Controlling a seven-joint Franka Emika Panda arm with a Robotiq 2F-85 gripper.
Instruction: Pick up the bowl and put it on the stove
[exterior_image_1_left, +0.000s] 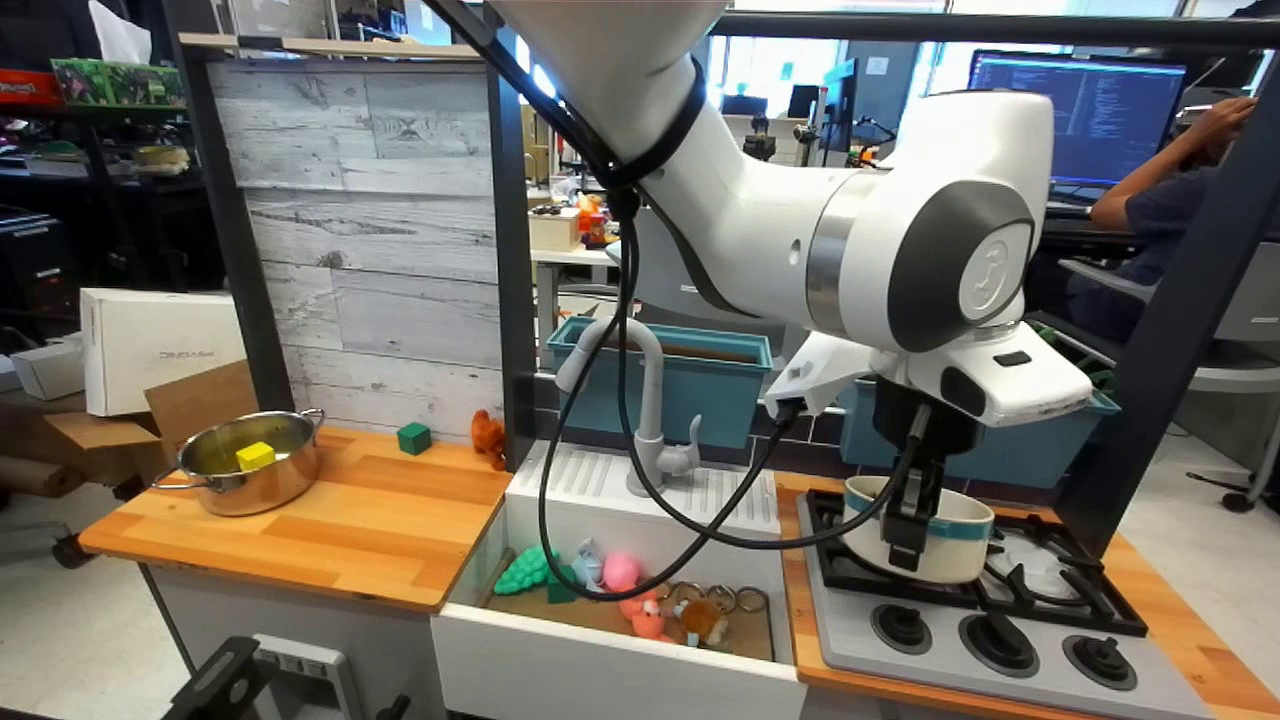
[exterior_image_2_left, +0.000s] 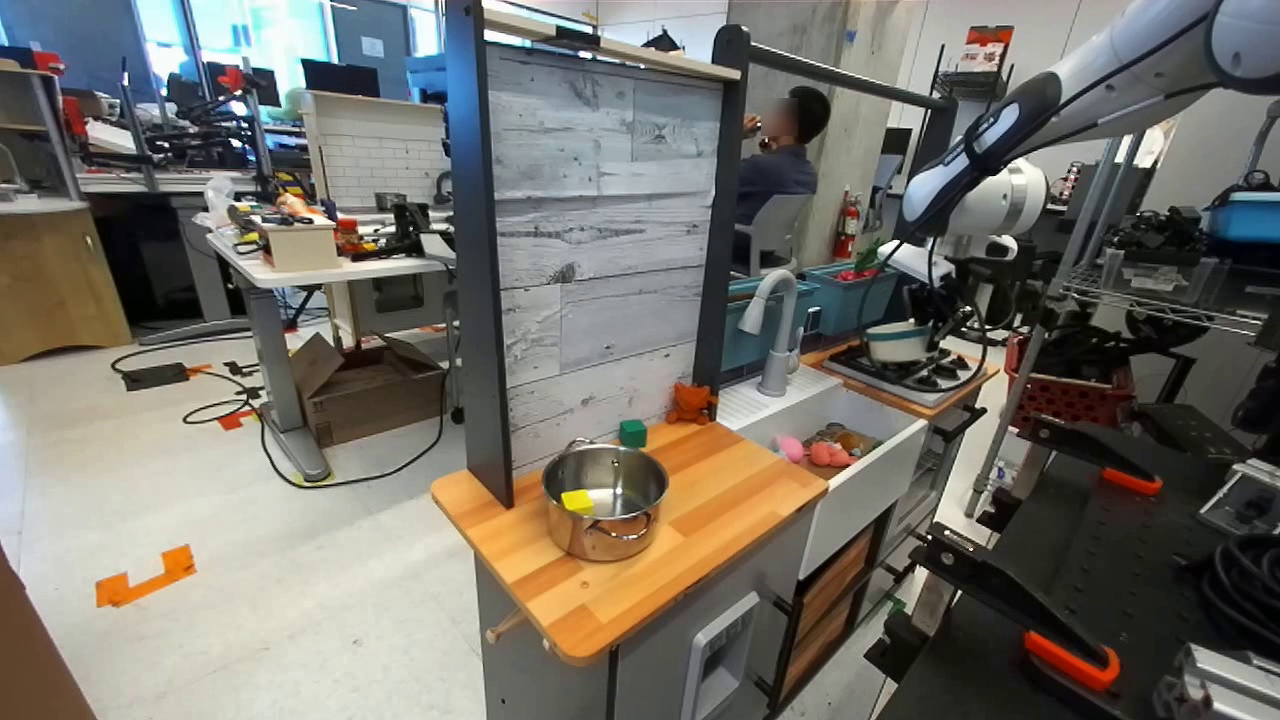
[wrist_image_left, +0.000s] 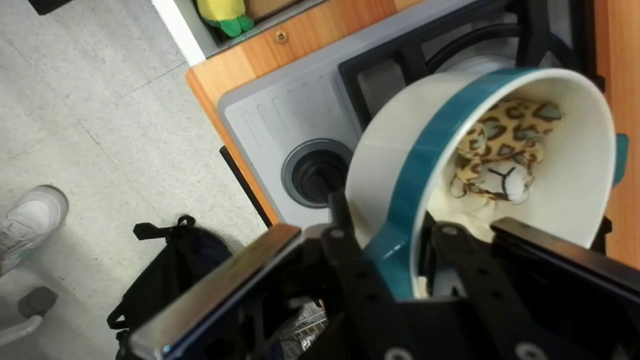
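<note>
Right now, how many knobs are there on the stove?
3, in a row on the stove, in an exterior view: left knob, middle knob, right knob. None seems hidden there.

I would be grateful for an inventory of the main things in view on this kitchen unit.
bowl: 1, white with teal band, over stove; contact unclear
leopard-print toy: 1, tan spotted, in bowl
stove: 1, grey and black, beside sink
pot: 1, silver, on wooden counter
yellow block: 1, yellow, in pot
green block: 1, green, on counter
figurine: 1, orange, on counter
sink: 1, white, between counter and stove
toys: several, mixed colours, in sink
faucet: 1, grey, at sink's back
planters: 2, blue, behind sink and stove
arm: 1, white, above stove
gripper: 1, black, astride bowl's rim
</note>
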